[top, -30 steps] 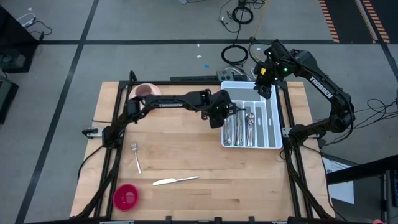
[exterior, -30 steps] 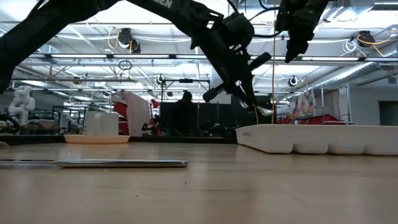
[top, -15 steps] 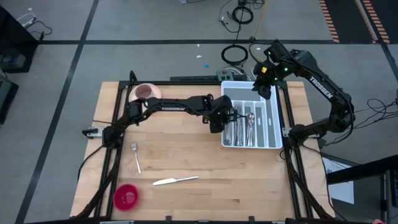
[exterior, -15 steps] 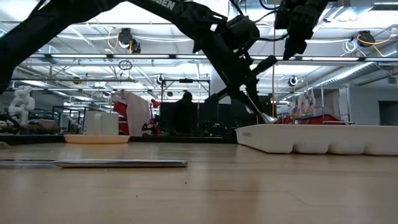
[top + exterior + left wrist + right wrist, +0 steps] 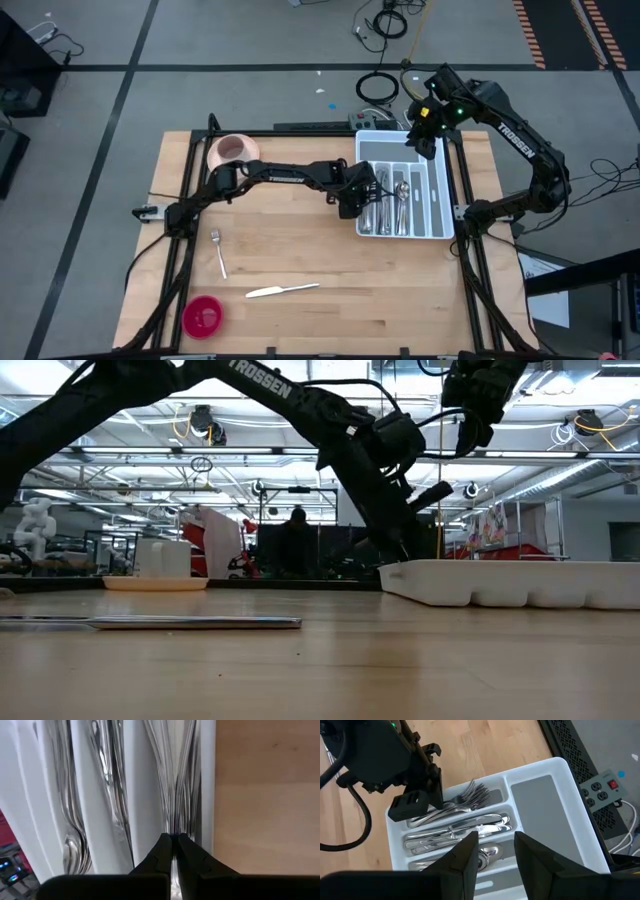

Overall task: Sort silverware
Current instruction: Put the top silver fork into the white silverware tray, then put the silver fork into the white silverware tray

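Left gripper (image 5: pixel 366 192) reaches centre-frame, fingers pinched together; right gripper (image 5: pixel 424 140) hovers upper right, fingers parted.

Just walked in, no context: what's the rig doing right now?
Sorting silverware. The left gripper is down at the white cutlery tray, jaws shut on a fork over the compartment of forks. The right gripper hovers above the tray's far end, empty. A fork and a knife lie on the table, unsorted.
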